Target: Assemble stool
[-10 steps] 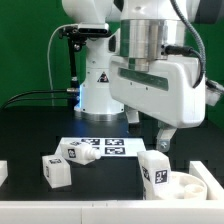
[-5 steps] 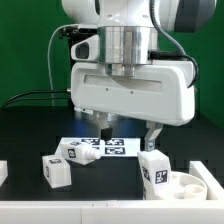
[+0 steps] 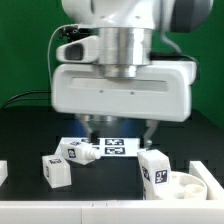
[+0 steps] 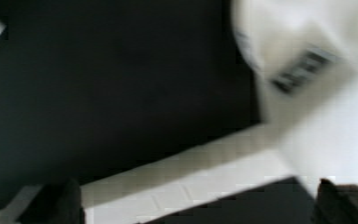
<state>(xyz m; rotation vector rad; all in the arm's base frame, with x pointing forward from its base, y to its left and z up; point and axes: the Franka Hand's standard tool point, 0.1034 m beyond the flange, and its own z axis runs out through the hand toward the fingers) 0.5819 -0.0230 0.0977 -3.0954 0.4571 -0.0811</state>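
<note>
The round white seat disc lies at the exterior view's lower right. One chunky tagged leg stands upright at its left rim. Two more tagged legs lie at the lower left. My gripper hangs open and empty above the table, behind the parts, with its fingers spread wide. In the wrist view the gripper shows two dark fingertips far apart with nothing held between them. A blurred white part with a tag lies beyond them.
The marker board lies flat on the black table under my hand. A small white piece sits at the exterior view's far left edge. A pale strip crosses the wrist view. The robot base stands behind.
My hand has swung toward the exterior view's left and turned to face the camera squarely. Both fingers now show. The stool parts have not moved.
</note>
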